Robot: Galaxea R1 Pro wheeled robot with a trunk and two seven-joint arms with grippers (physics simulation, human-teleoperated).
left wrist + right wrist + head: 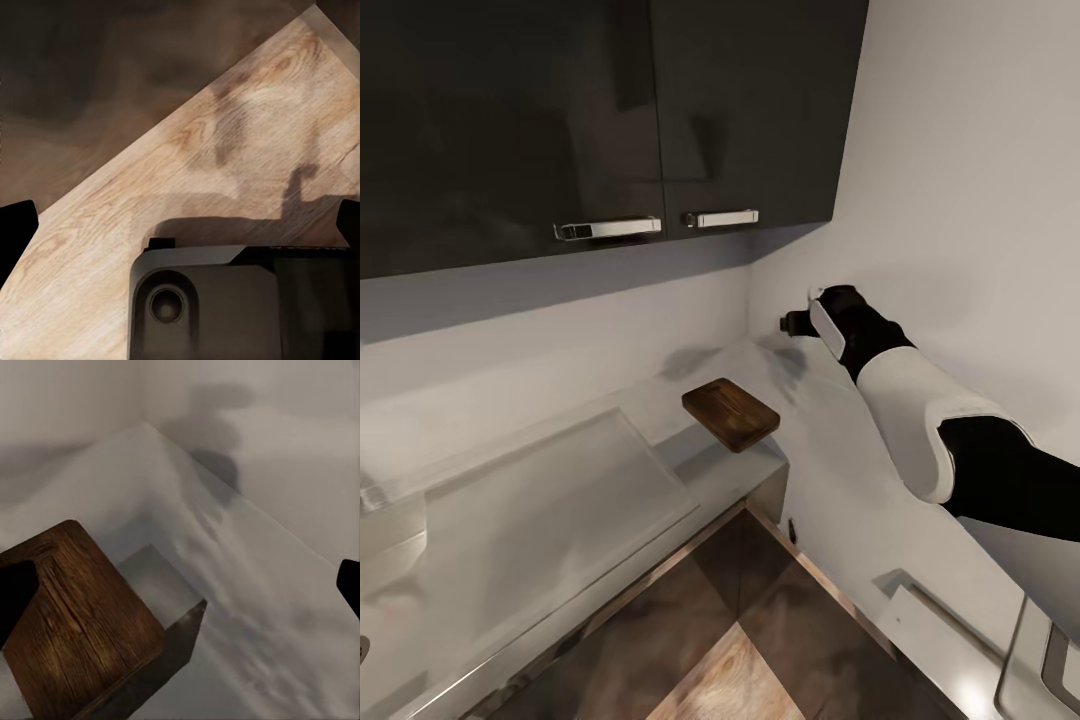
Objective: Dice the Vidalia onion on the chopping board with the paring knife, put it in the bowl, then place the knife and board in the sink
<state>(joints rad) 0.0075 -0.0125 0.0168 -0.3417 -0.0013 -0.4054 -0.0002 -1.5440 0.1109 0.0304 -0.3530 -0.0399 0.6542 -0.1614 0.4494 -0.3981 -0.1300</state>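
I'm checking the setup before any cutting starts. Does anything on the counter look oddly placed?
Yes: the chopping board sits at the countertop corner with one end jutting out past the edge, over the gap.

One chopping board (pixel 731 414) was on the bench (pixel 840 500); two upper cabinet doors (pixel 755 110); two chrome handles (pixel 722 217); one arm (pixel 920 420).

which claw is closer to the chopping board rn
Right. The right claw is reached out above the countertop, just beyond the chopping board. The left claw points down at the wood floor, away from it.
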